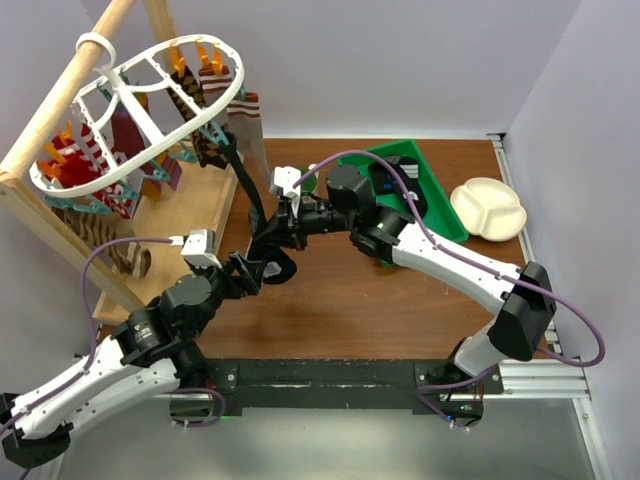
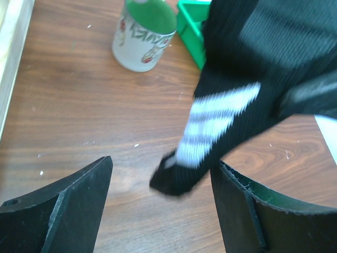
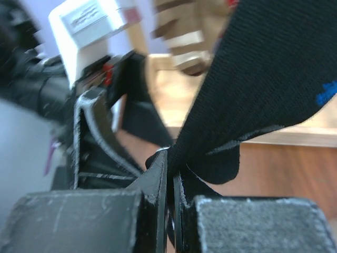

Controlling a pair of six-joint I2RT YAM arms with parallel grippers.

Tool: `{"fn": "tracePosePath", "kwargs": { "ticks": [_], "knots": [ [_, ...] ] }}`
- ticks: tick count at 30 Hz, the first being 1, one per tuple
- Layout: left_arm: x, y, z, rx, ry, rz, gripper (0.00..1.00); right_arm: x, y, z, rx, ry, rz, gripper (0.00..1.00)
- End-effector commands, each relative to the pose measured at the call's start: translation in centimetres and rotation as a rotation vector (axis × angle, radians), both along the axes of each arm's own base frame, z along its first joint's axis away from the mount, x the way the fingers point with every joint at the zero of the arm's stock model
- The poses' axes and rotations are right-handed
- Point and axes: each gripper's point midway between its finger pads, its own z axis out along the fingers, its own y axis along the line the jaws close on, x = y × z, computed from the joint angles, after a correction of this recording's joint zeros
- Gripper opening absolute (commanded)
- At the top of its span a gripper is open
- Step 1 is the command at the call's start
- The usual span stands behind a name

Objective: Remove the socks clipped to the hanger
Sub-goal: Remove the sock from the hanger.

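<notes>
**Left hand** (image 1: 250, 272): well above the bench (image 1: 340, 300), nearest the arm bases. Its jaws stand wide apart and grip nothing. In the left wrist view the toe of the black sock (image 2: 247, 52) hangs between the two fingers (image 2: 68, 205), close to the one on the right of that view. Contact there cannot be confirmed.

**Right hand** (image 3: 169, 158): just beyond the left hand, reaching in from the right side. Its jaws are closed tight on a fold of the black sock, with the fabric pinched between the fingertips.

**Black sock:** it runs as a dark band from the right hand up and back to the near-right rim of the hanger (image 1: 137, 110), among the clips. Whether a clip bites it cannot be made out. The foot end droops below the grip, above the bench, and shows white stripes near the toe.

**Hanger:** a white oval, tilted, at the far left, hung by its top loop on the wooden pole (image 1: 60, 100). Other socks hang from its orange clips (image 1: 180, 60) and teal clips (image 1: 160, 178):
- a red-and-white sock (image 1: 85, 165)
- a black-and-tan checkered sock (image 1: 200, 135)
- a brown-banded sock (image 1: 246, 115)

**Far right:** a green tray (image 1: 440, 205) lies partly under the right arm. A white divided plate (image 1: 488, 208) sits just beside it. The left wrist view shows a white mug (image 2: 143, 37) with a green interior standing on the bench next to the tray.
</notes>
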Motion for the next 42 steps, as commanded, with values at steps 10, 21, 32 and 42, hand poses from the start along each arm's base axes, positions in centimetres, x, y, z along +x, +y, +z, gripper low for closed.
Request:
{"fn": "tracePosePath", "kwargs": {
  "ticks": [10, 21, 32, 42],
  "knots": [
    [0.3, 0.1, 7.0, -0.084, -0.204, -0.03, 0.8, -2.3, -0.4, -0.4, -0.016, 0.026, 0.195, 0.0],
    [1.8, 1.5, 13.5, -0.223, -0.427, 0.1, 0.87, -2.4, -0.1, -0.5, -0.017, 0.041, 0.223, 0.0],
    [1.3, 2.7, 13.6, -0.14, -0.401, 0.105, 0.89, -2.4, -0.2, -0.6, -0.031, 0.038, 0.226, 0.0],
    [-0.6, 2.5, 10.6, -0.063, -0.251, 0.0, 0.89, -1.4, 0.0, -1.1, -0.042, 0.036, 0.197, 0.0]
  ]
}}
